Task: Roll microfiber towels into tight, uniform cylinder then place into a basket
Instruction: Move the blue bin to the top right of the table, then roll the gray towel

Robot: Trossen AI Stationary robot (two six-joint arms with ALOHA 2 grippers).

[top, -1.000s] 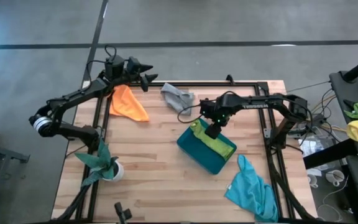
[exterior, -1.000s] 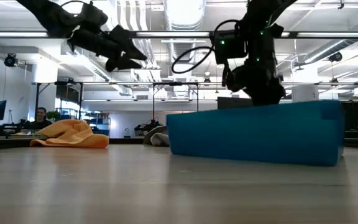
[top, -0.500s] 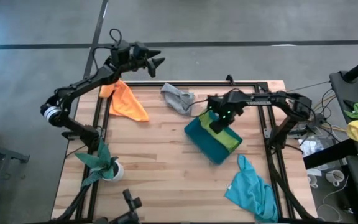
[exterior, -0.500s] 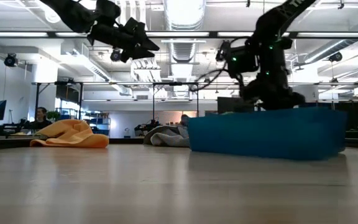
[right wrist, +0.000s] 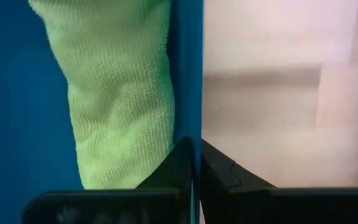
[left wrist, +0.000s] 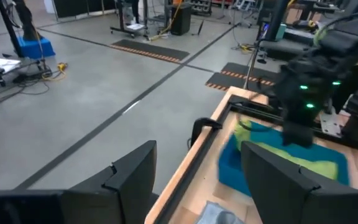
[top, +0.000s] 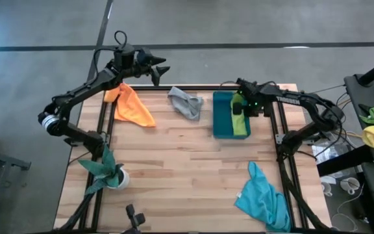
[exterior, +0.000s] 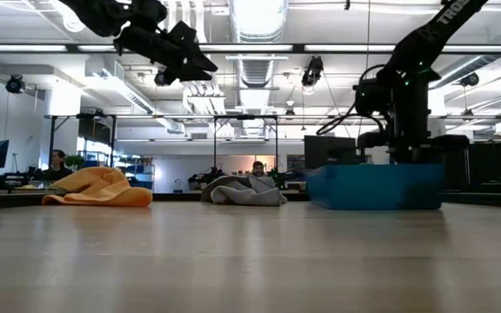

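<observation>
Progress, high view: one of four done. Lime green towel point(top: 240, 121) rolled and lying along the right side inside the basket point(top: 223, 121), at the far right of the bench point(top: 174, 169). Orange towel point(top: 134, 107) spread loose at the far left corner, grey towel point(top: 187, 103) crumpled just left of the basket, turquoise towel point(top: 263, 195) in a heap at the near right corner, none rolled. Right tool point(top: 244, 108) at the basket's right rim. Left tool point(top: 161, 68) raised beyond the far edge, above the orange towel's side, carrying nothing.

Low view: orange and grey towels lying as soft mounds on the bench, basket point(exterior: 372, 187) flat on the surface with the right arm coming down into it.

Left wrist view: fingers point(left wrist: 135, 177) standing apart at a middling gap, nothing between them.

Right wrist view: fingers point(right wrist: 222, 168) pinched narrow on the basket's thin blue wall, green roll just beside, untouched.

Judged left: three towels to roll and load.
</observation>
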